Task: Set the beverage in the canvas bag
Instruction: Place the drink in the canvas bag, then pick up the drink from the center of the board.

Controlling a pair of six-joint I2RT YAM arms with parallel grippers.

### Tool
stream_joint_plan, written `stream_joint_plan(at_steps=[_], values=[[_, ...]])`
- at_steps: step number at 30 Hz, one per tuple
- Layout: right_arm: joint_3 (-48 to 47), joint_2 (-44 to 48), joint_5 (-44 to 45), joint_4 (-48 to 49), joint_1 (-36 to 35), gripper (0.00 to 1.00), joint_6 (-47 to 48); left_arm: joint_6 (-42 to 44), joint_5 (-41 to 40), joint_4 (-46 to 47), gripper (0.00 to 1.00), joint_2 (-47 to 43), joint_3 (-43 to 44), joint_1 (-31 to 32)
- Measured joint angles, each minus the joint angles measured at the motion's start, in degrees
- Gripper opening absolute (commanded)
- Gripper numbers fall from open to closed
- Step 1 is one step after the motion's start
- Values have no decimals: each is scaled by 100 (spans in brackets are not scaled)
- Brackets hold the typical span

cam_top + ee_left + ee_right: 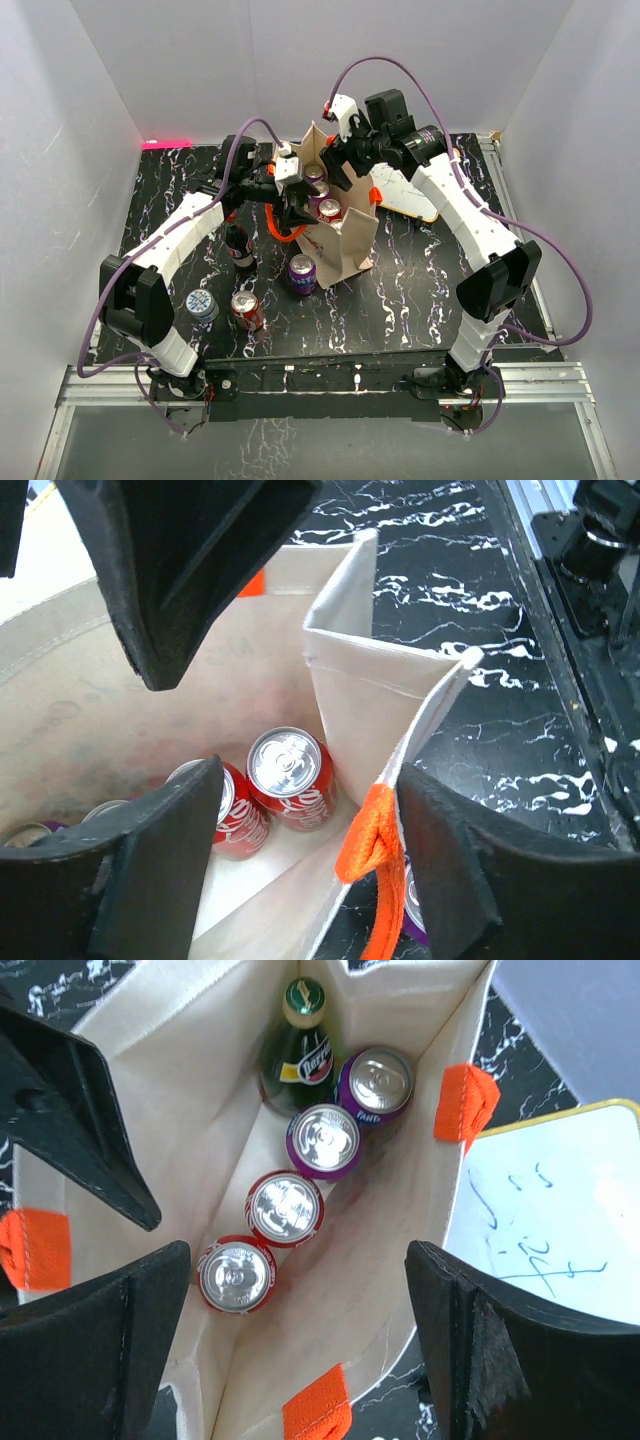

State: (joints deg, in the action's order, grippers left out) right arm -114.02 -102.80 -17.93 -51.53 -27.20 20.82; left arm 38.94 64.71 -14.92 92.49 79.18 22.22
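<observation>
Two claws over one bag, and neither has a drink in it! The right claw (298,1290) hangs spread wide and empty above the mouth of the canvas bag (350,240), looking straight down inside. The left claw (310,810) is parted too, one finger inside the bag wall and one outside by the orange strap (372,830). It isn't pinching the cloth, as far as I can see.

Down in the bag are two red cans (285,1208), two purple cans (324,1140) and a green bottle (303,1030), all in a row. The bag stands upright mid-desk (420,290), toward the far edge, with a white board (540,1220) just beside it.

Toward the near left corner wait a loose purple can (302,273), a cola bottle (238,245), a loose red can (246,310) and a blue-capped bottle (201,305).

My read is that the job is partway done and a fetch comes next. The right claw should rise straight up past the rim before swinging out, so it snags no cloth. The left should close on the wall to hold the mouth wide. The next drink wants lowering into the free room beside the row and letting go low, so nothing topples.
</observation>
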Motion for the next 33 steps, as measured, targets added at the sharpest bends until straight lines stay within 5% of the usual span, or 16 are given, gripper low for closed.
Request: stream_joint_plan(at_steps=[5,13,23,33], values=[[-76,0,-94,240,0,92,-57,-636,-236,525,83,-2,2,-7],[-70,98,-210,481,0,92,-142,-1294,-671,833,85,-452,9,-44],[-74,98,267,713,0,92,-577,573,-1058,-1637,82,-1941,-9,-63],[345,98,573,1147,0,92,-804,1672,-1770,-3475,77,-1928,-629,103]])
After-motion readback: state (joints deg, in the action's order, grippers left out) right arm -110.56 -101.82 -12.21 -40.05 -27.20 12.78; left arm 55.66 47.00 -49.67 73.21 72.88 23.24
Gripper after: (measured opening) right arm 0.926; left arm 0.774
